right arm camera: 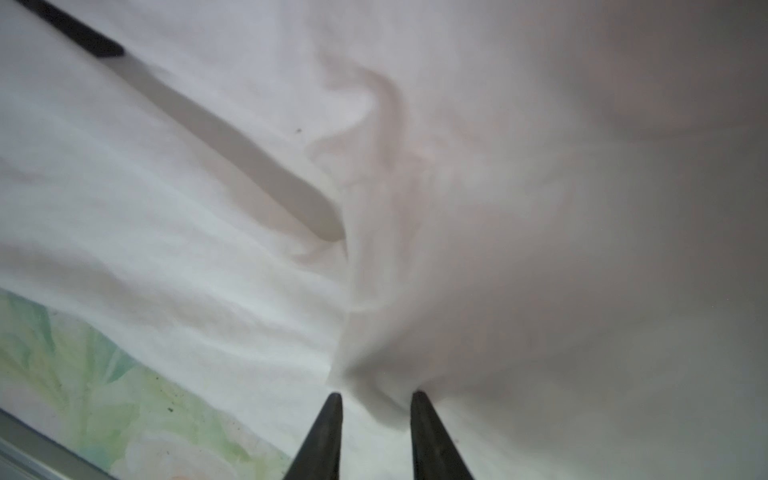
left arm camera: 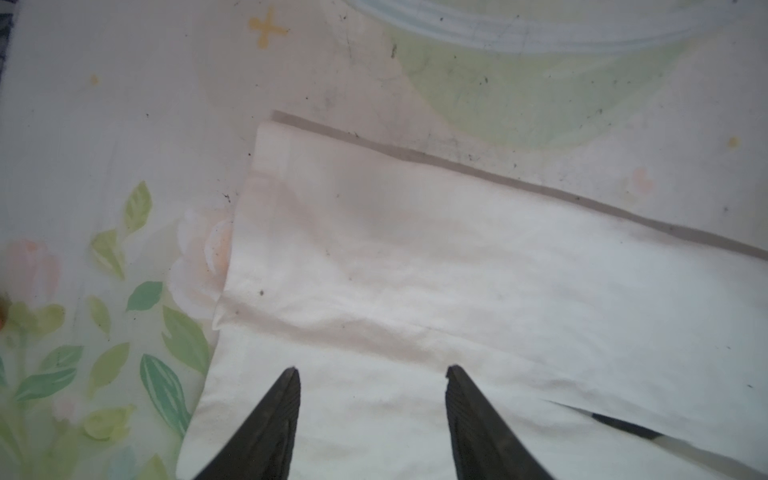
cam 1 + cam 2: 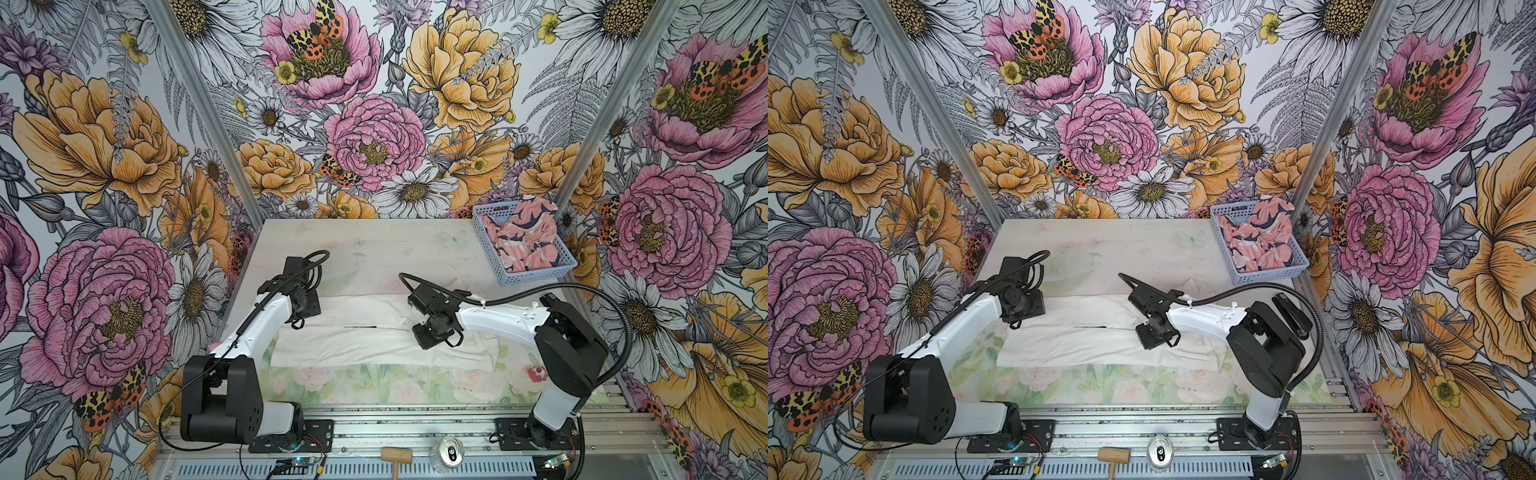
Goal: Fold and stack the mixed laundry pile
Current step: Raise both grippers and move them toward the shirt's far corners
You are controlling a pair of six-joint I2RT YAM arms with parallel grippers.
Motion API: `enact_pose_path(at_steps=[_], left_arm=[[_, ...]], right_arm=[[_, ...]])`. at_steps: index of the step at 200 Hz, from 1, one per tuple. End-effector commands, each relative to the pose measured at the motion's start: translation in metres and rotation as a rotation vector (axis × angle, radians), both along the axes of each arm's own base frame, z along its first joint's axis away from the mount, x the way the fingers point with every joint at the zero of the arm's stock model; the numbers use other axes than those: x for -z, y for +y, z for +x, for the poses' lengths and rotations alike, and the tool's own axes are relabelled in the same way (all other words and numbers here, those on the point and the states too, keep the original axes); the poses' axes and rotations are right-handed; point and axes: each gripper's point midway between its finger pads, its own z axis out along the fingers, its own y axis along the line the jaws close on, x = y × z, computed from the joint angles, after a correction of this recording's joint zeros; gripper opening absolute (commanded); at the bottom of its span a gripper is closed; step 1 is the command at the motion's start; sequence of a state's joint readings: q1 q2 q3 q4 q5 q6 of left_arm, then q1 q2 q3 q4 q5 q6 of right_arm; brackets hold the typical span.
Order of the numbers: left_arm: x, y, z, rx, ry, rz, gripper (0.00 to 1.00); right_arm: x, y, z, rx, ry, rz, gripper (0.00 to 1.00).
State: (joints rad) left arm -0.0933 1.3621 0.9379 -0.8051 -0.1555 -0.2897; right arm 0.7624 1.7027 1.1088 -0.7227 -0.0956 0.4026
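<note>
Room: we note three walls (image 3: 104, 166) papered with large pink and orange flowers, daisies and spotted moths, with metal posts at the corners.

Surface (image 3: 374, 249): pale, printed with faint roses and green leaves, speckled with small dark marks. An aluminium rail (image 3: 415, 428) runs along its near edge.

White pair of trousers: in both top views it lies across the middle of the surface as a wide flat band between the two arms. Its left end is squared off and its right end is rumpled. A thin dark line (image 3: 360, 327) crosses its middle.

Basket (image 3: 536, 276): light blue, perforated, in the far right corner of the surface. The pink garment (image 3: 523, 241) with navy and white shapes is bunched inside, spilling over the far rim.

Left claw (image 2: 372, 369): jaws wide apart over the trousers' left end, with nothing between them.

Right claw (image 1: 376, 394): jaws narrow. A raised pucker of white cloth runs into the gap, but we cannot tell whether it is pinched.

On the rail: a wooden mallet (image 3: 397, 456) beside a can (image 3: 451, 451).
</note>
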Motion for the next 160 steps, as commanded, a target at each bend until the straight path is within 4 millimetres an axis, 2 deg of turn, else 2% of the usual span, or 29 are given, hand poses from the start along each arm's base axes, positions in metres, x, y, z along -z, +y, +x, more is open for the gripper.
enact_pose_path(at_steps=[1, 23, 54, 80, 97, 116, 160], left_arm=[[-0.010, -0.018, 0.012, 0.017, -0.031, -0.038, 0.58], [-0.006, -0.026, 0.021, 0.030, -0.014, -0.041, 0.58], [-0.002, -0.030, 0.037, 0.033, -0.011, -0.049, 0.58], [0.011, -0.028, 0.048, 0.024, 0.013, -0.057, 0.58], [0.023, -0.023, 0.053, 0.008, 0.040, -0.069, 0.58], [0.031, -0.018, 0.059, -0.007, 0.052, -0.073, 0.58], [0.047, -0.004, 0.065, -0.030, 0.091, -0.069, 0.58]], right_arm=[[-0.023, -0.035, 0.020, 0.111, -0.040, 0.043, 0.34], [-0.024, -0.070, 0.046, 0.212, -0.044, 0.046, 0.36], [-0.021, -0.118, 0.102, 0.372, -0.097, 0.031, 0.36], [-0.013, -0.151, 0.146, 0.500, -0.117, 0.040, 0.36], [-0.012, -0.155, 0.167, 0.532, -0.124, 0.098, 0.36], [-0.011, -0.153, 0.178, 0.530, -0.125, 0.119, 0.36], [-0.005, -0.143, 0.182, 0.544, -0.102, 0.182, 0.34]])
